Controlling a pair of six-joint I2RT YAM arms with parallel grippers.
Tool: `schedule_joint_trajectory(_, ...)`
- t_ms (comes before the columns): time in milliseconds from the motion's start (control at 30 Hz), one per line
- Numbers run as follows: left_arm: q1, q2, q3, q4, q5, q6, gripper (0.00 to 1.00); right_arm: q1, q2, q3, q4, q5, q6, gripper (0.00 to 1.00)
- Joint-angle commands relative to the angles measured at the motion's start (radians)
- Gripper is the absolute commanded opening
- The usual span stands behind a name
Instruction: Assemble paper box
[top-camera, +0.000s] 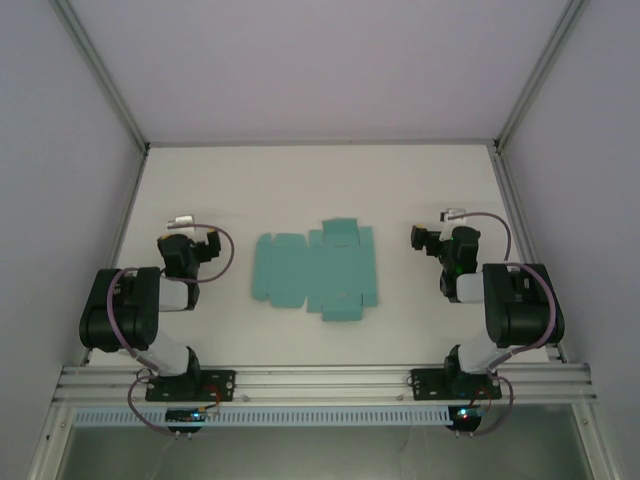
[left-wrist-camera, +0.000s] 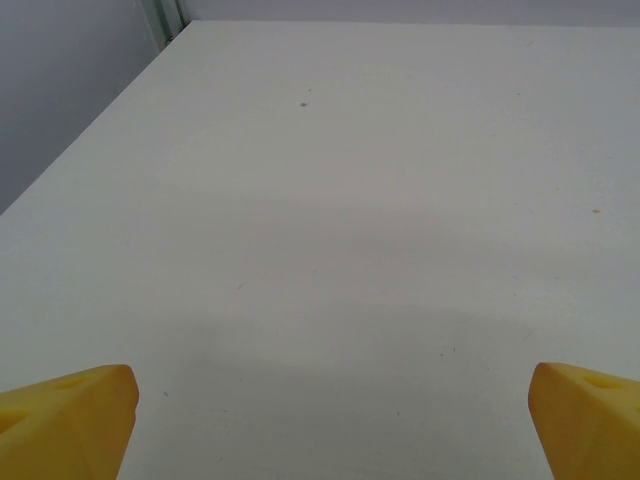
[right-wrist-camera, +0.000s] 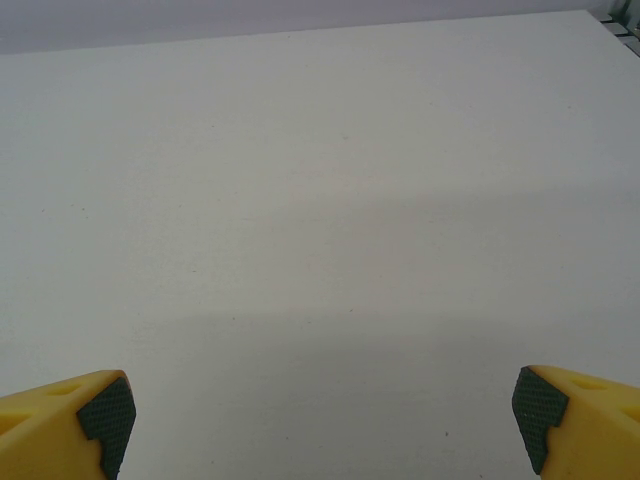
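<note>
Left arm (top-camera: 125, 315) and right arm (top-camera: 515, 305) sit folded by the tabletop's (top-camera: 300, 190) near edge. The box (top-camera: 315, 272), a flat sheet, lies between them, well apart from both. Left fingers (left-wrist-camera: 70, 420) and right fingers (right-wrist-camera: 60, 425) are spread wide above open surface.

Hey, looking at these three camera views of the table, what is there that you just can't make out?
1. Teal-green flat die-cut card sheet: in the top view, fold lines and flap edges are too small; its underside is hidden against the white table.
2. Left gripper: in the left wrist view, its yellow fingers are cut off by the bottom edge.
3. Right gripper: in the right wrist view, its yellow fingers are cut off likewise.
</note>
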Motion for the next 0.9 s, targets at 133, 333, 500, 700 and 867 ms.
schedule_joint_trajectory(133, -0.003, -0.008, 0.023, 0.034, 0.004, -0.003, 0.99, -0.006, -0.007, 0.003, -0.01, -0.016, -0.009, 0.99)
schedule_joint_trajectory(333, -0.004, -0.035, 0.046, -0.02, 0.013, -0.001, 0.99, -0.007, -0.023, -0.001, -0.012, -0.015, -0.005, 0.99)
schedule_joint_trajectory(500, -0.004, -0.111, 0.108, -0.189, 0.013, 0.005, 0.99, -0.005, -0.143, 0.043, -0.168, 0.051, -0.007, 0.99)
schedule_joint_trajectory(700, -0.013, -0.288, 0.239, -0.534, 0.151, -0.112, 0.99, 0.052, -0.292, 0.297, -0.734, 0.123, 0.123, 0.99)
schedule_joint_trajectory(867, -0.084, -0.299, 0.358, -0.787, 0.243, -0.233, 1.0, 0.177, -0.289, 0.453, -1.033, -0.046, 0.205, 0.97)
